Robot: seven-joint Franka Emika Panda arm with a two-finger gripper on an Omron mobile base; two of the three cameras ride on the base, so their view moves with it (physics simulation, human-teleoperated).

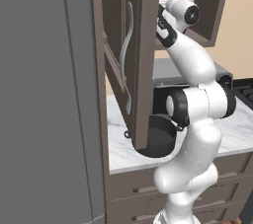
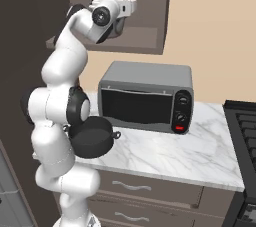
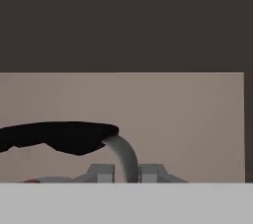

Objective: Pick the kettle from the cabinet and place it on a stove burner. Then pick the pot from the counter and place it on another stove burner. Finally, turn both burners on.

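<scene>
Kitchen sim, cabinet [image 1: 141, 45] door open; kettle [image 2: 116, 27] on cabinet shelf, fingers [image 3: 101, 172] pinching its handle, looks like first pick underway; pot [image 2: 92, 136] on counter [image 2: 200, 153]; burners [image 2: 247, 131] bare, all placing left.

Brown cabinet [image 2: 150, 16]; white marble-veined counter [image 2: 190, 156]; dark grey pot [image 2: 92, 138] — grey toaster oven [image 2: 145, 96].

beige wall [image 2: 210, 31] behind, plain, evenly lit. tall grey panel [image 1: 44, 94] fills near left. grey toaster oven [image 2: 146, 97] stands against wall. brown drawers [image 2: 150, 191] with silver handles below.
</scene>
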